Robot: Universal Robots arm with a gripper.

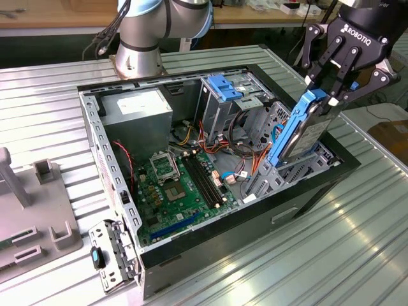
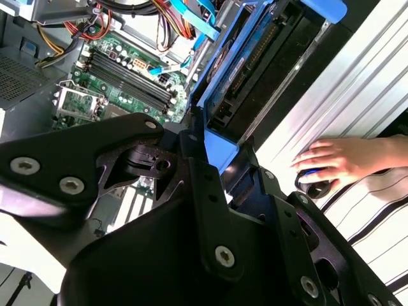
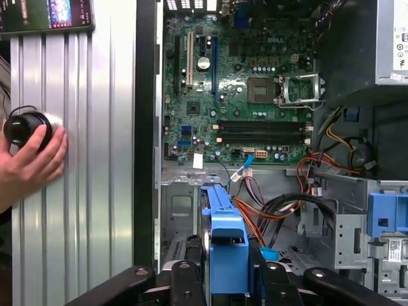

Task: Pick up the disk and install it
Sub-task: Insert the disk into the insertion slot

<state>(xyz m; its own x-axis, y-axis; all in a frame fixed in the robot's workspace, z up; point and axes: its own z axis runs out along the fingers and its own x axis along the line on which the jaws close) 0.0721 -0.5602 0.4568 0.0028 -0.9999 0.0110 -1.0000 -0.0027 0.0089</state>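
The disk (image 1: 305,131), a grey drive in a blue plastic carrier, stands on edge and tilted. Its lower end is down in the drive bay at the open computer case's (image 1: 210,233) corner on the exterior view's right. My gripper (image 1: 330,95) is shut on the carrier's upper blue end and holds it from above. In the second wrist view the disk (image 2: 255,70) runs away from the gripper (image 2: 207,150) toward the case floor. In the first wrist view the blue carrier (image 3: 226,245) sits between the black fingers (image 3: 185,280).
Inside the case lie a green motherboard (image 1: 172,185), a grey power supply box (image 1: 137,111), a metal cage with a blue top (image 1: 226,89) and loose cables (image 1: 245,156). A person's hand (image 2: 331,159) rests on a black knob beside the case. A grey fixture (image 1: 32,210) stands at the exterior view's left.
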